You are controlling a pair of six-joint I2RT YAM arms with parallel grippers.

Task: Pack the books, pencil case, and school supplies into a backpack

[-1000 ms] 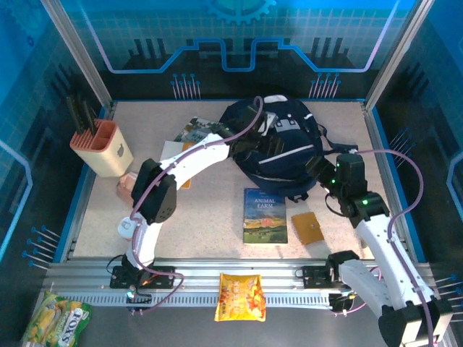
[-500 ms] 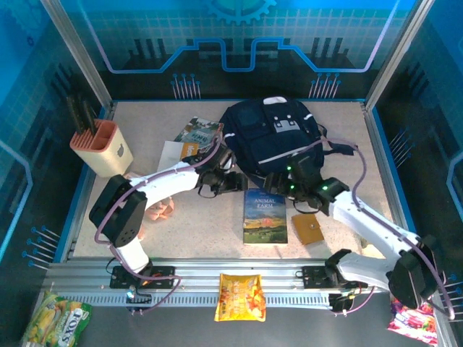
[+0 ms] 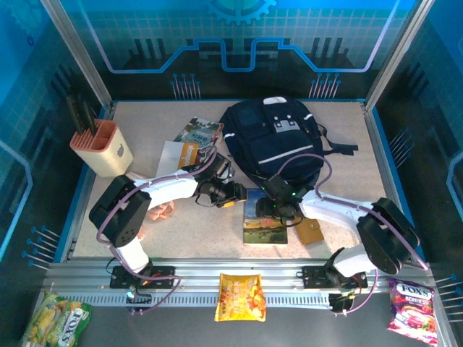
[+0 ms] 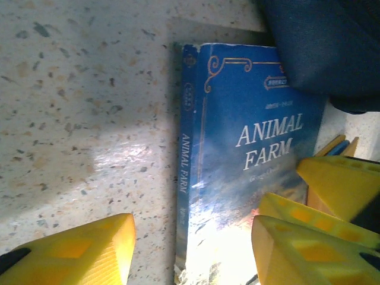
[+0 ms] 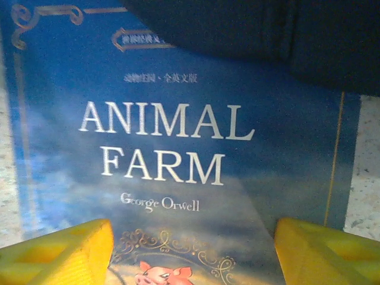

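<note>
The "Animal Farm" book (image 3: 264, 223) lies flat just in front of the navy backpack (image 3: 271, 141). My left gripper (image 3: 233, 196) is open at the book's left edge. One of its fingers (image 4: 77, 255) is over the table and the other over the cover (image 4: 249, 154), with the spine between them. My right gripper (image 3: 278, 207) hovers open over the same cover (image 5: 178, 148), its fingers (image 5: 59, 252) wide apart. A green-and-white book (image 3: 199, 131) lies left of the backpack. A tan-brown square (image 3: 312, 233) sits right of the book. I cannot pick out the pencil case for certain.
A peach-and-cream holder (image 3: 101, 148) with black tools stands at the far left. A pale pink thing (image 3: 160, 211) lies partly under the left arm. Snack bags lie off the table front: yellow (image 3: 241, 296), pink (image 3: 409, 307), yellow-green (image 3: 54, 322). The backpack's edge (image 4: 326, 47) overhangs the book's top.
Both grippers have come down from the backpack to the "Animal Farm" book. The right arm swung left, uncovering the pink snack bag. The left jaws have narrowed a little.
</note>
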